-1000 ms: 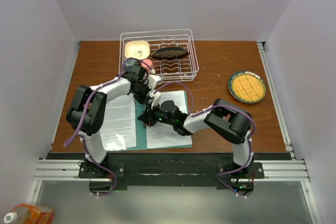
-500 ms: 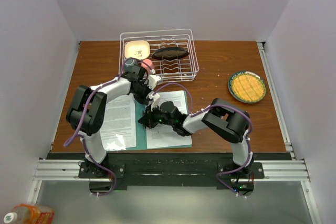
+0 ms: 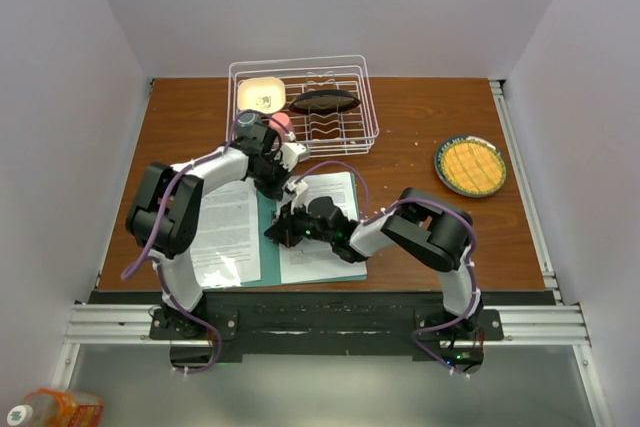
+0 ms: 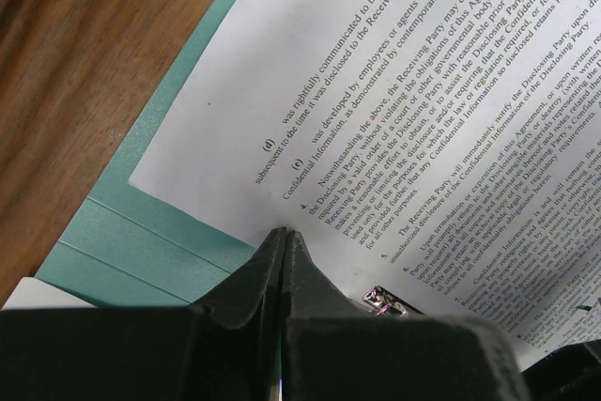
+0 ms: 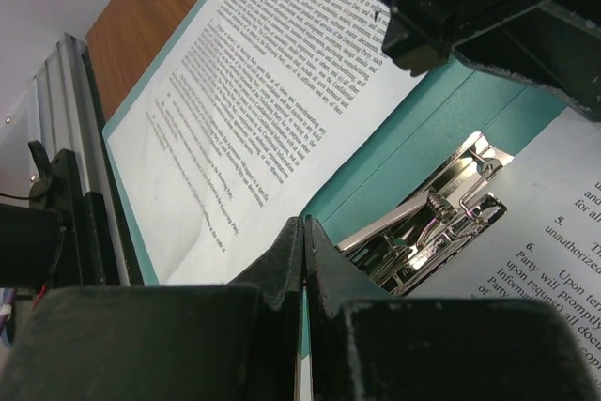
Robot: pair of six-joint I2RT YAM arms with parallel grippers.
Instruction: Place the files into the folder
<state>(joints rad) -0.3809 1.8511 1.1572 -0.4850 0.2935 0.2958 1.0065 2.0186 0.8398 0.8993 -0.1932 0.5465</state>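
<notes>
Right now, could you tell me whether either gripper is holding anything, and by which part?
Nothing visibly: both pairs of jaws are shut with nothing between them, the left gripper at the edge of a sheet, the right gripper beside the metal clip.

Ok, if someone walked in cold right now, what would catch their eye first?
The open teal folder at the near edge of the table, a printed sheet on each half. Over its spine the left gripper and right gripper, both shut, meet close to the metal clip. Behind them stands a white wire dish rack.
</notes>
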